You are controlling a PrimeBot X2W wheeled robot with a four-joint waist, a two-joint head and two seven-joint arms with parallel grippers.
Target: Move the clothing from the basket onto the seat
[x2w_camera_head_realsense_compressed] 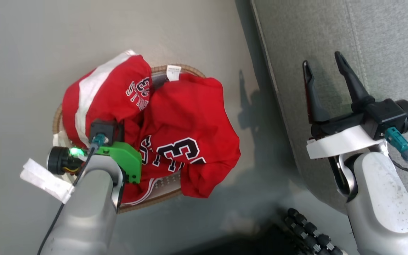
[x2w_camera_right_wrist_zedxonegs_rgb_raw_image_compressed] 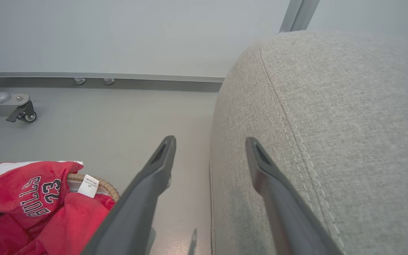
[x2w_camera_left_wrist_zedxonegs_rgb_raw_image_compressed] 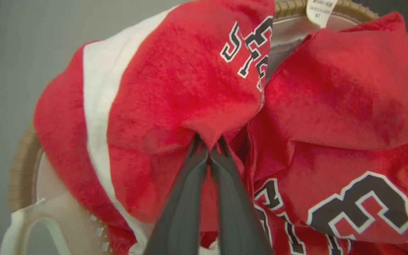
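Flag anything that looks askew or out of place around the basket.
Both red garments spill over the basket rim instead of lying inside: the striped garment drapes over its left side, the 23 jersey hangs off its right side. The left gripper pinches the striped garment.

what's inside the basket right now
Two red pieces fill the basket: a white-striped garment and a 23 jersey, both spilling over the rim. A bit of white perforated wall shows near the front. Anything beneath them is covered.
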